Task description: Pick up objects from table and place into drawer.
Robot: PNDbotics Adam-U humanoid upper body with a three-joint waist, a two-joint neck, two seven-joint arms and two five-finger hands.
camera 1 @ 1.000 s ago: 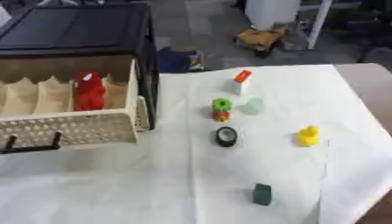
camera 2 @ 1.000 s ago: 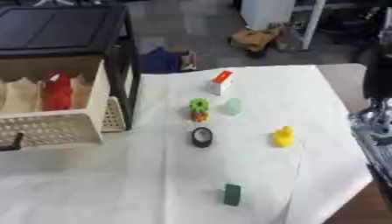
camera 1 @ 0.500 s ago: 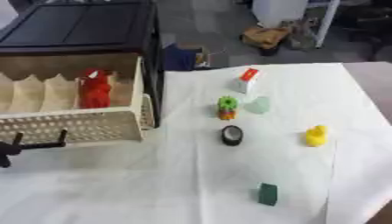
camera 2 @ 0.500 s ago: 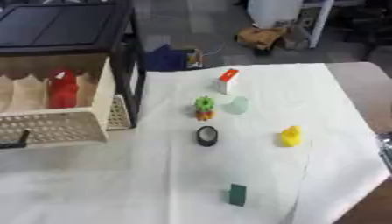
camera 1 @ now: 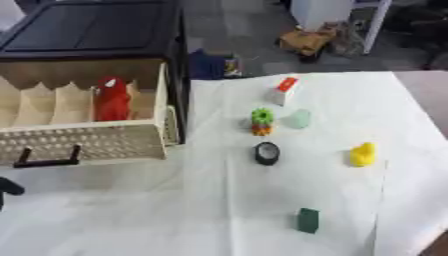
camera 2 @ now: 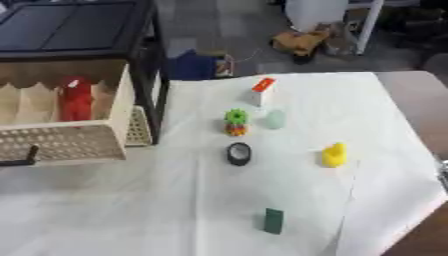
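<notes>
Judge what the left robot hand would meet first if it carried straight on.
Probably nothing but the white table; only a dark tip of the left robot hand shows, so its direction is uncertain.

Grey floor stretches beyond the white-covered table, whose brown corner peeks out at right. A tan heap lies on the floor beside a white cabinet. Something blue sits against the table's far edge.

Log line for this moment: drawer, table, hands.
drawer: open, red Spider-Man toy inside | table: yellow duck, black ring, green block waiting | hands: neither clearly visible
</notes>
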